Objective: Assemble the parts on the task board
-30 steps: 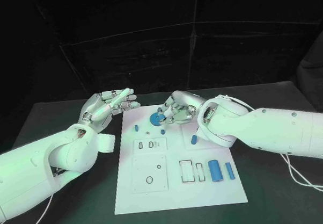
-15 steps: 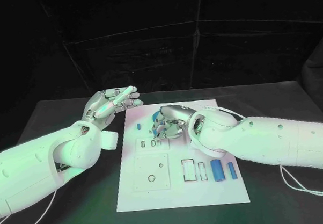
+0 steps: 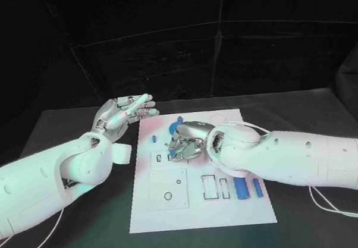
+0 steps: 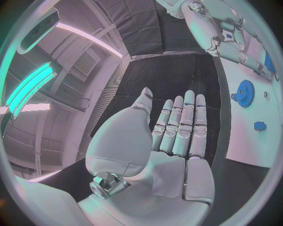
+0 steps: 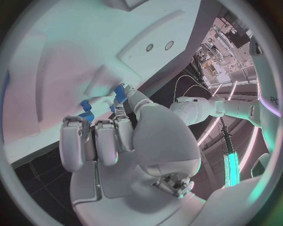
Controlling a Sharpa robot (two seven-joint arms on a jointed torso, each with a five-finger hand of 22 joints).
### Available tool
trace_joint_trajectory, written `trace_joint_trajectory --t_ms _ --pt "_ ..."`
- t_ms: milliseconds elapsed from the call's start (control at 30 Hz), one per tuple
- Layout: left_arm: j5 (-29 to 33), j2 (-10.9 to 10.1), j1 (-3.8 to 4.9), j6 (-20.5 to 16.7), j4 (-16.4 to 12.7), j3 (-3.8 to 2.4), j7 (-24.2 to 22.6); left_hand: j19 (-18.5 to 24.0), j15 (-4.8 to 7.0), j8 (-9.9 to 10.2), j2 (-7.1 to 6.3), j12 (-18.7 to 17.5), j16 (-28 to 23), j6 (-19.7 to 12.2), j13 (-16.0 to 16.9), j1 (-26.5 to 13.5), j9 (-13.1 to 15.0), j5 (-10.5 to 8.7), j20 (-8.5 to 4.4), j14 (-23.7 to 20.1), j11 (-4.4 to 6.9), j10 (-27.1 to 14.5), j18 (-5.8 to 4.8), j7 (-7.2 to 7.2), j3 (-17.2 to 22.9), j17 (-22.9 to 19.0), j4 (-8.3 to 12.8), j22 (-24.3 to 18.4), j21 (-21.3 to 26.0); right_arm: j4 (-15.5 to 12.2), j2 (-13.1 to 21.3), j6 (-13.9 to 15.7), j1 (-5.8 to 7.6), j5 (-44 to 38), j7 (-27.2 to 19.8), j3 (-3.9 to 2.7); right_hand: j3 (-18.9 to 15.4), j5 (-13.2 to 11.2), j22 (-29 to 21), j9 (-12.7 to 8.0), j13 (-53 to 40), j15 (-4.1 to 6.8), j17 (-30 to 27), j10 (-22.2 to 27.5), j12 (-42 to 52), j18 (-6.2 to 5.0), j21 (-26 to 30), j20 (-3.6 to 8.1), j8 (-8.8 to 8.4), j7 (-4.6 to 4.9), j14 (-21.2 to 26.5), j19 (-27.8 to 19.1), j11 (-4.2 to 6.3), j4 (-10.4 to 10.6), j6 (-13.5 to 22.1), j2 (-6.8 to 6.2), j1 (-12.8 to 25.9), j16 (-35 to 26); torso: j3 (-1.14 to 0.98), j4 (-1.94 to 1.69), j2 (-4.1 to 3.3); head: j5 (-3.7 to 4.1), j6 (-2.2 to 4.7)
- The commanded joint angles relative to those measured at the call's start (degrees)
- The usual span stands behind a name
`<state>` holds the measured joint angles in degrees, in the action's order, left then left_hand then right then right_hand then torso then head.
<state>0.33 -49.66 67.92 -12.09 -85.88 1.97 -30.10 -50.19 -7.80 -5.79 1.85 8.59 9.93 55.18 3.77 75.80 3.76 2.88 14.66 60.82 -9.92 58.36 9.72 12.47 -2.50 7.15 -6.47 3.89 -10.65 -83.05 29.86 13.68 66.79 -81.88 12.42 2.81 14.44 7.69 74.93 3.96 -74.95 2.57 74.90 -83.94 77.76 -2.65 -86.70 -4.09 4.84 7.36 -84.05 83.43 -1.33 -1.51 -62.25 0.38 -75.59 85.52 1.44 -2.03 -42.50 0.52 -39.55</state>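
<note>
The robot's right hand (image 3: 188,141) hangs low over the far half of the white board (image 3: 240,208), fingers curled downward and pinching a small blue part (image 5: 120,93) at their tips; the wrist view shows that part held between thumb and fingers close above the board's surface, with a second blue piece (image 5: 85,105) just beside it. The right arm reaches in across the board's right side.

The left hand (image 3: 126,112) is raised off the table beyond the board's far left corner, turned on its side, fingers (image 4: 184,123) straight and pressed side by side, holding nothing.

On the board, a blue gear (image 4: 244,92) lies near the far edge and a small blue peg (image 3: 154,139) sits just left of the right hand. Toward the near end, two blue cylinders (image 3: 241,188) lie side by side next to narrow rectangular slots (image 3: 209,187). A square recessed plate (image 3: 168,190) with an oval hole occupies the near left part; whether the slots hold anything cannot be told.
</note>
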Motion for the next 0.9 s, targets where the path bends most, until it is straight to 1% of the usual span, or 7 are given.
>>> trace_joint_trajectory --t_ms 33,100,367,533,633,867,900 --pt "0.0 0.1 0.11 0.7 0.0 -0.06 -0.6 -0.3 -0.04 0.4 0.41 -0.3 -0.4 0.4 -0.1 0.0 0.0 -0.06 -0.11 0.1 0.08 0.2 0.87 0.08 -0.1 -0.1 0.2 -0.1 0.2 0.0 -0.1 -2.4 0.05 -2.1 0.9 -0.01 0.4 0.0 4.3 0.1 -5.6 -0.42 5.0 0.0 -0.2 0.21 0.4 -0.15 0.39 -0.66 -3.9 -0.3 -0.51 0.0 -1.0 -0.14 0.6 -0.2 0.02 -0.03 -0.01 0.00 -0.01" --pt "0.0 0.1 0.11 0.7 0.0 -0.06 -0.6 -0.3 -0.04 0.4 0.41 -0.3 -0.4 0.4 -0.1 0.0 0.0 -0.06 -0.11 0.1 0.08 0.2 0.87 0.08 -0.1 -0.1 0.2 -0.1 0.2 0.0 -0.1 -2.8 0.01 -2.4 1.1 -0.01 0.4 0.0 4.3 0.1 -5.6 -0.43 5.0 0.0 -0.3 0.20 0.4 -0.16 0.37 -0.65 -3.9 -0.3 -0.52 0.0 -1.0 -0.25 0.7 -0.2 0.01 -0.01 -0.02 -0.07 -0.13" --pt "0.0 0.1 0.11 0.7 0.0 -0.06 -0.5 -0.3 -0.04 0.4 0.41 -0.3 -0.4 0.4 -0.1 0.0 0.0 -0.06 -0.11 0.1 0.08 0.2 0.87 0.08 -0.1 -0.1 0.2 -0.1 0.2 -0.2 0.2 -3.4 -0.04 -3.4 1.7 0.00 0.4 0.2 4.2 0.0 -5.6 -0.44 4.9 0.0 -0.3 0.20 0.4 -0.18 0.30 -0.63 -3.9 -0.3 -0.53 0.0 -1.0 -0.47 0.9 -0.3 0.04 0.00 0.01 0.01 -0.20" --pt "0.0 0.1 0.11 0.7 0.0 -0.06 -0.5 -0.3 -0.04 0.4 0.41 -0.3 -0.4 0.4 -0.1 0.0 0.0 -0.06 -0.11 0.1 0.08 0.2 0.87 0.08 -0.1 -0.1 0.2 -0.1 0.2 -0.2 0.3 -4.3 -0.05 -3.9 1.9 0.00 0.4 0.5 4.2 0.0 -5.5 -0.48 4.8 0.1 -0.4 0.19 0.4 -0.23 0.13 -0.56 -3.9 -0.3 -0.58 -0.1 -0.9 -1.06 1.4 -0.3 0.04 -0.02 0.01 0.09 -0.17" --pt "0.0 0.1 0.11 0.7 0.0 -0.05 -0.5 -0.3 -0.04 0.4 0.41 -0.3 -0.4 0.4 -0.1 0.0 0.0 -0.06 -0.11 0.1 0.08 0.2 0.87 0.08 -0.1 -0.1 0.2 -0.1 0.2 -0.2 0.4 -4.6 -0.06 -4.4 2.1 0.00 0.4 0.6 4.2 0.0 -5.5 -0.49 4.8 0.1 -0.4 0.19 0.4 -0.24 0.09 -0.55 -3.9 -0.3 -0.59 -0.2 -0.9 -1.19 1.4 -0.4 0.03 -0.02 0.01 0.10 -0.18" --pt "0.0 0.1 0.11 0.7 0.0 -0.05 -0.5 -0.3 -0.04 0.4 0.41 -0.3 -0.4 0.4 -0.1 0.0 0.0 -0.06 -0.11 0.1 0.08 0.2 0.87 0.08 -0.1 -0.1 0.2 -0.1 0.2 -0.6 0.6 -4.9 -0.07 -5.8 3.1 0.00 0.6 1.4 4.2 0.0 -5.5 -0.52 4.7 0.1 -0.4 0.18 0.4 -0.28 -0.01 -0.52 -3.8 -0.4 -0.62 -0.2 -0.9 -1.54 1.8 -0.4 0.03 0.02 0.01 0.10 -0.18" --pt "0.0 0.1 0.11 0.7 0.0 -0.05 -0.5 -0.3 -0.04 0.4 0.41 -0.3 -0.4 0.4 -0.1 0.0 0.0 -0.06 -0.11 0.1 0.08 0.2 0.87 0.08 -0.1 -0.1 0.2 -0.1 0.2 -0.7 0.7 -4.7 -0.07 -6.1 3.3 0.00 0.7 1.8 4.1 0.0 -5.5 -0.53 4.7 0.1 -0.5 0.18 0.5 -0.29 -0.04 -0.53 -3.8 -0.4 -0.61 -0.2 -0.9 -1.67 2.0 -0.4 0.03 0.02 0.01 0.10 -0.18"
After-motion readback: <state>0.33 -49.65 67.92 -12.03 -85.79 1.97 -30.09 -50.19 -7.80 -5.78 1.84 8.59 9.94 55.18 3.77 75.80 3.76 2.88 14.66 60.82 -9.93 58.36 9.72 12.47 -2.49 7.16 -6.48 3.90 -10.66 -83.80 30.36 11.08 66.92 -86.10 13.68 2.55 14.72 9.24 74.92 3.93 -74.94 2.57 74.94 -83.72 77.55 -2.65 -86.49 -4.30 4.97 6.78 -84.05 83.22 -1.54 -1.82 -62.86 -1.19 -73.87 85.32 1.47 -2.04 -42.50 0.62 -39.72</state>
